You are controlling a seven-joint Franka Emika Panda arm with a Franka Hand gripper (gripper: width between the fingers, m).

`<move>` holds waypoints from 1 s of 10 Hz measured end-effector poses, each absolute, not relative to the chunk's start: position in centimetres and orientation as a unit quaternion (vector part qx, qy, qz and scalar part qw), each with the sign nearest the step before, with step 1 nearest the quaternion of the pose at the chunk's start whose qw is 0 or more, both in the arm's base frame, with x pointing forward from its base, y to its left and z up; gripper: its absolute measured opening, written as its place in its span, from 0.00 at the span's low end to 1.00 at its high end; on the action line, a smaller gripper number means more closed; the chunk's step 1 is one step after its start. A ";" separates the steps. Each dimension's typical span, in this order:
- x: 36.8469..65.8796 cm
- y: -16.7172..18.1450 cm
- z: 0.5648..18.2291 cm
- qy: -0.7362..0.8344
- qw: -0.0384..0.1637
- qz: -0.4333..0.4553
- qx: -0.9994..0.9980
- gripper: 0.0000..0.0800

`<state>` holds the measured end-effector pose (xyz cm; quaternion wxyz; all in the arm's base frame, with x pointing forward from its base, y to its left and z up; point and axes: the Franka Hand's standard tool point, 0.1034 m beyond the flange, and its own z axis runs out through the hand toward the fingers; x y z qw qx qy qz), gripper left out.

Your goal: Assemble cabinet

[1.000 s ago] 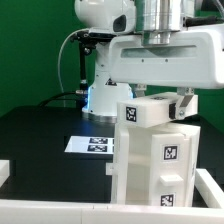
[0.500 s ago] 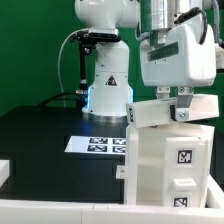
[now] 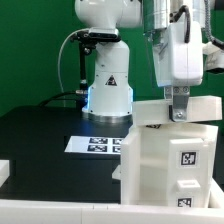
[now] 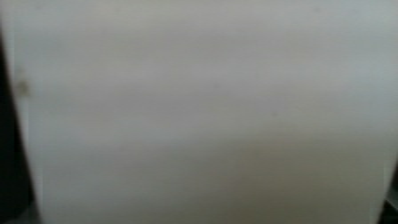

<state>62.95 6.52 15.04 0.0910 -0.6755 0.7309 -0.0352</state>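
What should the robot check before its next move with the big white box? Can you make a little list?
1. Cabinet standing upright on the table: ok.
2. Claw right over the cabinet's top block: ok.
3. Claw holding that block or letting go: still holding it.
4. Marker board lying flat, apart from the claw: ok.
5. Wrist view showing something useful: not ok, only blurry white.
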 end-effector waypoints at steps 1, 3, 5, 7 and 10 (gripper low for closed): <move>62.9 6.5 15.0 0.730 0.091 -0.035 -0.677 0.93; 62.3 6.2 15.7 0.675 0.087 -0.031 -0.732 0.99; 61.5 6.8 16.8 0.619 0.080 -0.014 -0.782 1.00; 61.3 7.7 17.7 0.568 0.079 -0.003 -0.819 1.00; 61.1 7.6 17.5 0.461 0.073 -0.009 -0.885 1.00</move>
